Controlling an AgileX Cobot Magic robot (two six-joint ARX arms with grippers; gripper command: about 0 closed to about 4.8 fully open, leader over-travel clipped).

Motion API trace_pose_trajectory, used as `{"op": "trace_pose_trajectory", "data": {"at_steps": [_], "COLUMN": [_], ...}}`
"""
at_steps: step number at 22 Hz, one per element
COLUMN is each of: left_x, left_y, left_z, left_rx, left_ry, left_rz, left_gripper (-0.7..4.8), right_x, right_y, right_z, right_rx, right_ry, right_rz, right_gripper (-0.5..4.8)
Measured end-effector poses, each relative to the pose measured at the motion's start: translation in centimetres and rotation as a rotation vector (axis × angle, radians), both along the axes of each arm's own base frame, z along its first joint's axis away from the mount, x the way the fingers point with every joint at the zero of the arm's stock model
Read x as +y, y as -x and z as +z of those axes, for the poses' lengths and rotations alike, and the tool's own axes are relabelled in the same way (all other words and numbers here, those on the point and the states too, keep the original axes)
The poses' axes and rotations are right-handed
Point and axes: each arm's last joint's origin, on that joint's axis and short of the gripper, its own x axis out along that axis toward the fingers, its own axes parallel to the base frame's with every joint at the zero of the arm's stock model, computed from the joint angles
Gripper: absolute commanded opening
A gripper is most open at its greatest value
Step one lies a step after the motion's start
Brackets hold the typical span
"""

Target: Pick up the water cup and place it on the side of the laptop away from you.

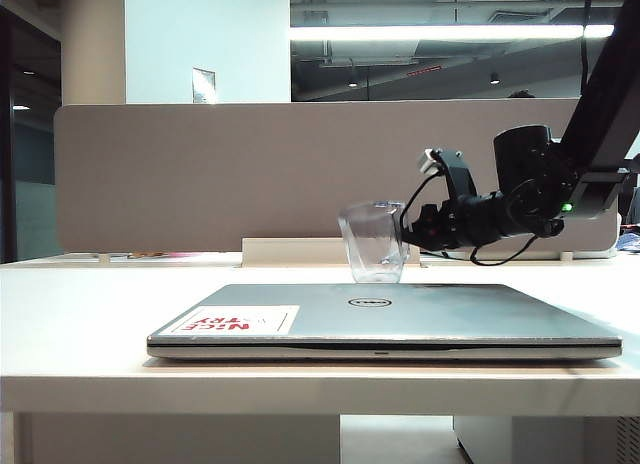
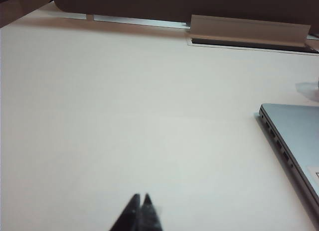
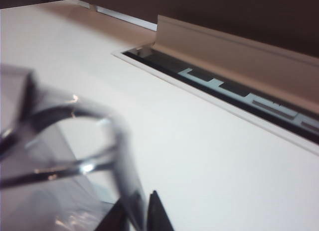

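In the exterior view the water cup (image 1: 373, 243) stands tilted on the bench (image 1: 80, 324) just behind the laptop (image 1: 400, 319), the right hand (image 1: 408, 229) at its rim. In the left wrist view the left hand (image 2: 140, 200) is pressed together above the bench. In the right wrist view the right hand's fingertips (image 3: 158, 211) straddle the cup wall, slightly parted; whether they grip it cannot be told.

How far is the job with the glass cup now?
Nearly done: the faceted grey-blue glass cup stands tilted behind the closed silver laptop. In hand: the right gripper is at its rim, grip unclear. Left: idle. The left gripper rests shut over the white table.
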Motion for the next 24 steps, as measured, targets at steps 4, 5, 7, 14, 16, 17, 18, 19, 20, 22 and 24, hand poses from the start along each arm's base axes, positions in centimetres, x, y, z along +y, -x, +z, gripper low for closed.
{"op": "trace_pose_trajectory", "data": {"at_steps": [4,5,7,14,16,17,18,19,20,22,24], "left_x": [0.0,0.0,0.0,0.0,0.0,0.0,0.0,0.0,0.0,0.0,0.0], "left_y": [0.0,0.0,0.0,0.0,0.0,0.0,0.0,0.0,0.0,0.0,0.0], "left_z": [0.0,0.0,0.0,0.0,0.0,0.0,0.0,0.0,0.0,0.0,0.0], "left_rx": [0.0,0.0,0.0,0.0,0.0,0.0,0.0,0.0,0.0,0.0,0.0], "left_ry": [0.0,0.0,0.0,0.0,0.0,0.0,0.0,0.0,0.0,0.0,0.0], "left_rz": [0.0,0.0,0.0,0.0,0.0,0.0,0.0,0.0,0.0,0.0,0.0], "left_gripper": [-0.05,-0.05,-0.05,-0.05,-0.05,-0.05,-0.05,-0.05,-0.05,-0.05,-0.05], "right_x": [0.0,0.0,0.0,0.0,0.0,0.0,0.0,0.0,0.0,-0.1,0.0], "right_y": [0.0,0.0,0.0,0.0,0.0,0.1,0.1,0.2,0.3,0.3,0.4], "right_z": [-0.8,-0.8,-0.7,-0.7,-0.7,-0.6,-0.5,-0.5,-0.4,-0.1,0.3], "right_rx": [0.038,0.037,0.037,0.056,0.061,0.063,0.074,0.097,0.105,0.102,0.099], "right_ry": [0.002,0.002,0.001,-0.019,-0.021,-0.021,-0.019,-0.017,-0.016,-0.016,-0.016], "right_rz": [-0.001,-0.001,0.001,-0.003,-0.003,-0.004,-0.004,-0.004,-0.005,-0.005,-0.004], "right_gripper": [0.44,0.44,0.45,0.46,0.66,0.68,0.68,0.82,1.01,1.22,1.22]}}
